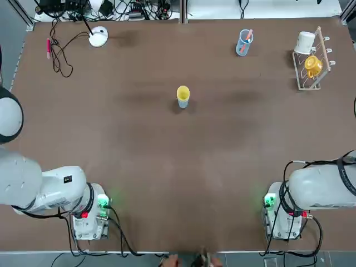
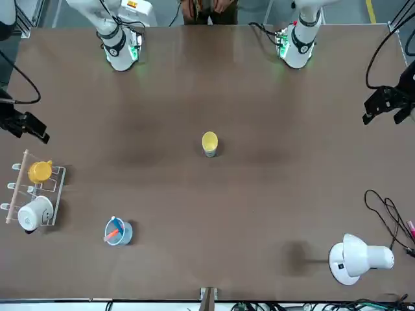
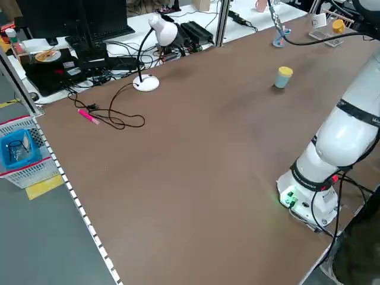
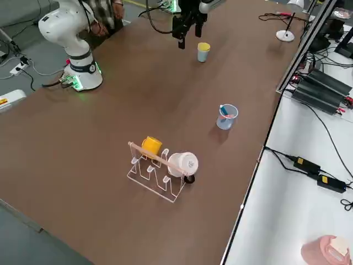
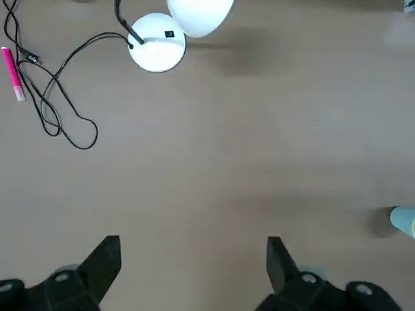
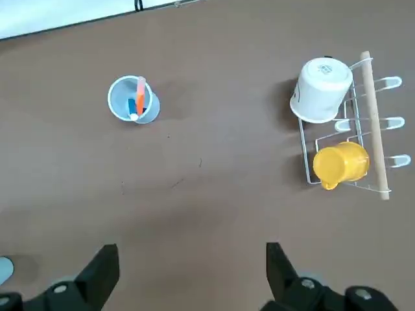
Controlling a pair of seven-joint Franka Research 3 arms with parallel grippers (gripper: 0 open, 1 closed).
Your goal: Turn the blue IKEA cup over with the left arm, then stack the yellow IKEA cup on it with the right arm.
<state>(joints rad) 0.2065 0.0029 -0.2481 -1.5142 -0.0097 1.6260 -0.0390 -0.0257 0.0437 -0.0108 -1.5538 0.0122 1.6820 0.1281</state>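
The yellow cup (image 1: 183, 93) sits on the blue cup (image 1: 183, 103); left gripper (image 5: 193, 272) and right gripper (image 6: 192, 275) hang spread wide, well away. A table bump could topple the stack.

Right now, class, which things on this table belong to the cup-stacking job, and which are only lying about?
Belong to the job:
yellow IKEA cup, stacked on the blue IKEA cup
left gripper and right gripper, both open

Lying about:
desk lamp
clear tumbler
mug rack
pink pen
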